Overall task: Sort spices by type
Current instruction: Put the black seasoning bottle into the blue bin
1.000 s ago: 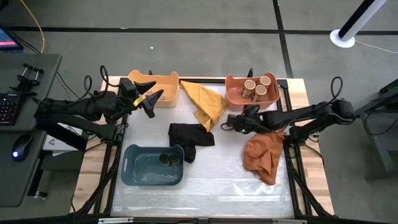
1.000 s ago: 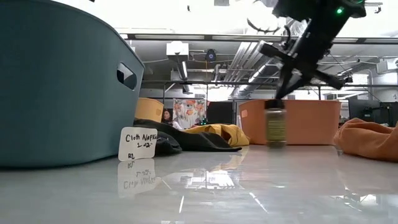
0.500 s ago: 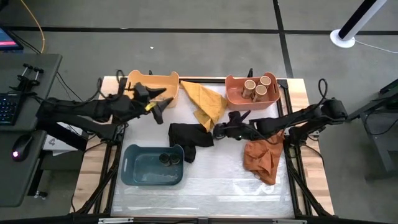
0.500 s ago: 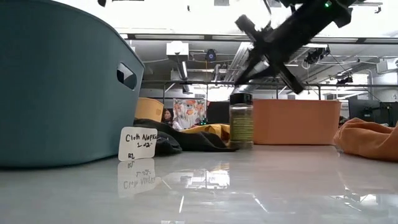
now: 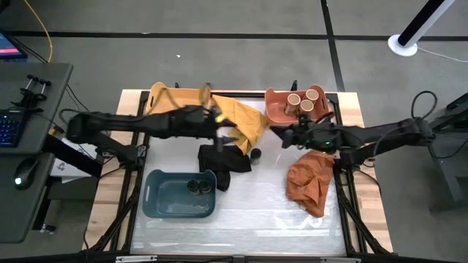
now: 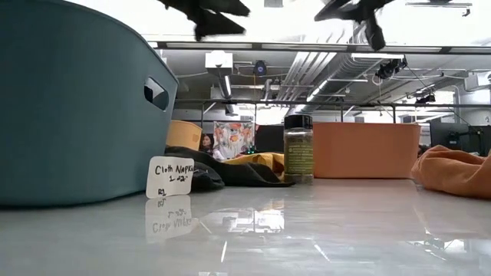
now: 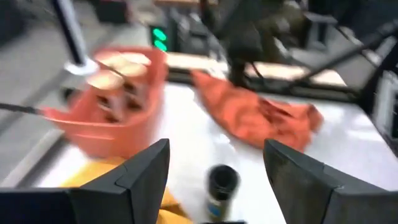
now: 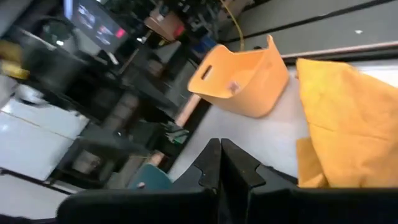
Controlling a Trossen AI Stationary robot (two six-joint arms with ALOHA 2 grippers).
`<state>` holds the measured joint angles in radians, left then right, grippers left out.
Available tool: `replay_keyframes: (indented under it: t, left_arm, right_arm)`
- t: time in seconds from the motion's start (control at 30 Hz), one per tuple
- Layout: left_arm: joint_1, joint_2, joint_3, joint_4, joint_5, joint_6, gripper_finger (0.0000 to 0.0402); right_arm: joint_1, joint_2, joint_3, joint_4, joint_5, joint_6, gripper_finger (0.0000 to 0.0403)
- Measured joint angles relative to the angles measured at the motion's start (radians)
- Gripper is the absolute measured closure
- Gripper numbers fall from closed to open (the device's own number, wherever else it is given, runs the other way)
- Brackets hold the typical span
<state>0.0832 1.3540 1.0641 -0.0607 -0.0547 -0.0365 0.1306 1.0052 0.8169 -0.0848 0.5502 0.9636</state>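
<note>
A dark-lidded spice jar [image 5: 255,153] stands upright on the bench near its middle, just beside the black cloth [image 5: 223,162] and below the yellow cloth [image 5: 241,118] — no gripper touches it. The left gripper [image 5: 221,134] hangs over the black cloth, its fingers [image 7: 146,171] spread wide, with the jar ahead of them. The right gripper [image 5: 281,136] sits near the salmon bin [image 5: 276,109] at the far edge, fingers [image 8: 211,165] pressed together on nothing. Three tan-lidded jars [image 5: 306,100] stand in that bin; two dark-lidded jars [image 5: 199,186] sit in the blue bin [image 5: 157,197] — the yellow bin [image 5: 191,95] lies at the far edge.
</note>
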Motion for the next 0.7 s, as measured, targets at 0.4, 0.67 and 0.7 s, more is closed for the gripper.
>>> replay_keyframes:
  t: [0.4,0.67,0.7]
  left_arm:
    - [0.015,0.468,0.296,-0.128,0.144,0.025,0.0086]
    - [0.015,0.571,0.356,-0.144,0.127,0.048,0.0072]
    - [0.015,0.571,0.356,-0.153,0.149,0.047,0.0072]
  right_arm:
    - [0.032,-0.068,0.001,-0.094,0.007,-0.017,0.0403]
    - [0.034,-0.062,0.001,-0.143,0.007,0.004,0.0403]
    - [0.034,-0.062,0.001,-0.147,0.007,0.004,0.0403]
